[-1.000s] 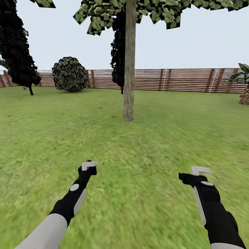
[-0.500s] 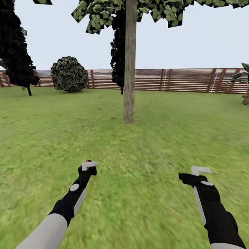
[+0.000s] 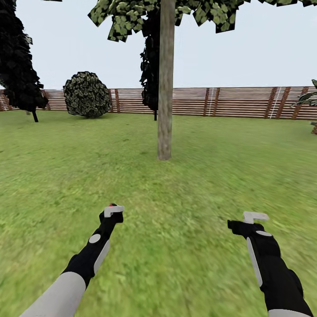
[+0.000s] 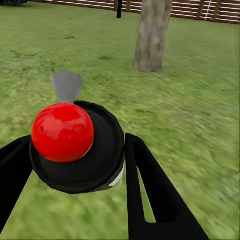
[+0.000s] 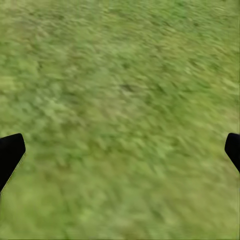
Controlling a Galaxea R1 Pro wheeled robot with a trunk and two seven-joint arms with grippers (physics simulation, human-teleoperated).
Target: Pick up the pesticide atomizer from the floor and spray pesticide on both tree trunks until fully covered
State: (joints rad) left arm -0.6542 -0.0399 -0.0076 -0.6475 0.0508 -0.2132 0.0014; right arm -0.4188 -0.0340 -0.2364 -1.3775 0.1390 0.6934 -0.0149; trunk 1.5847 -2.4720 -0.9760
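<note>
Left gripper (image 4: 75, 165) fingers pinch atomizer (image 4: 75, 145); right gripper (image 5: 120, 150) fingers spread. Trunk still some way ahead, nozzle aimed left of it.

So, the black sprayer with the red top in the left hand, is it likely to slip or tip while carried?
Probably not. The pesticide atomizer sits between the left hand's fingers, apparently gripped. Its rounded, smooth-looking black body could twist under a loose grip. It looks small and rigid, so likely light.
</note>
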